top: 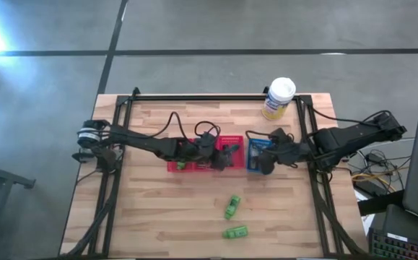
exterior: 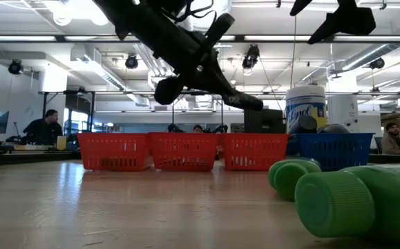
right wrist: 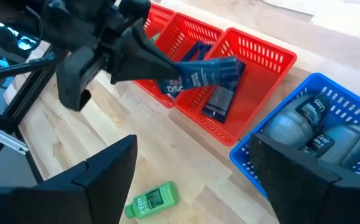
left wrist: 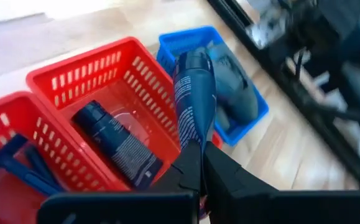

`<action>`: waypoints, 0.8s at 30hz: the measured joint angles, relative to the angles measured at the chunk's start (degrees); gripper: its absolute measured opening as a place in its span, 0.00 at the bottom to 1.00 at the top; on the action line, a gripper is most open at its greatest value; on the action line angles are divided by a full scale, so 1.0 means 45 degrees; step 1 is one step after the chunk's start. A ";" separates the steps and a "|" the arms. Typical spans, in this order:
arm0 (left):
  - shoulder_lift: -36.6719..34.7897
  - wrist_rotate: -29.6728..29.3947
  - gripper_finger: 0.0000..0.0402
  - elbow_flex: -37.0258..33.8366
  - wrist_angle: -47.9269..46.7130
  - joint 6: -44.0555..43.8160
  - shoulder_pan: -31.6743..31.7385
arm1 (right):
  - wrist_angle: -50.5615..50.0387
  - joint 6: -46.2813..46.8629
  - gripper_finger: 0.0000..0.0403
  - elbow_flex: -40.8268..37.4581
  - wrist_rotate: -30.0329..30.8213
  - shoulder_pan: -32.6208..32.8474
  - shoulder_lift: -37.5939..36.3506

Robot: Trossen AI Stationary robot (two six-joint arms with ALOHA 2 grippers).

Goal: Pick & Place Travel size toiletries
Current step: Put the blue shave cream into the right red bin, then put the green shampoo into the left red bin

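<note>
A wooden table (top: 158, 217) carries a row of mesh baskets across its middle: red baskets (top: 229, 141) on the left and a blue basket (top: 255, 148) at the right end. The left gripper (top: 221, 158) hangs over the red baskets, the right gripper (top: 265, 163) over the blue one. A white-and-yellow canister (top: 279, 98) stands near the far edge. Two green mini tubes lie apart from the baskets on the near side, one (top: 232, 206) tilted, the other (top: 234, 232) lying closer to the near edge.

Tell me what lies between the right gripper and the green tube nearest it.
Only bare table: the right wrist view shows open wood from the right gripper to the green tube.
</note>
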 joint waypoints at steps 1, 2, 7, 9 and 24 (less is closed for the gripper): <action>0.0000 -0.0104 0.01 -0.0091 0.0130 -0.0485 0.0024 | 0.0003 0.0006 0.76 -0.0014 0.0000 0.0018 0.0033; 0.0000 -0.0271 0.01 -0.0163 0.0162 -0.0904 0.0040 | 0.0003 0.0006 0.77 -0.0021 0.0011 0.0062 0.0066; 0.0000 -0.1344 0.03 -0.0359 0.0227 -0.1487 0.0096 | 0.0038 -0.0026 0.80 -0.0026 0.0035 0.0078 0.0072; 0.0155 -0.1421 0.06 -0.0369 0.0288 -0.1646 0.0142 | 0.0043 -0.0065 0.80 -0.0026 0.0045 0.0073 0.0072; 0.1842 0.0136 0.13 0.0359 0.1114 -0.1926 0.0168 | 0.0128 0.0027 0.85 -0.0040 0.0147 0.0149 0.0072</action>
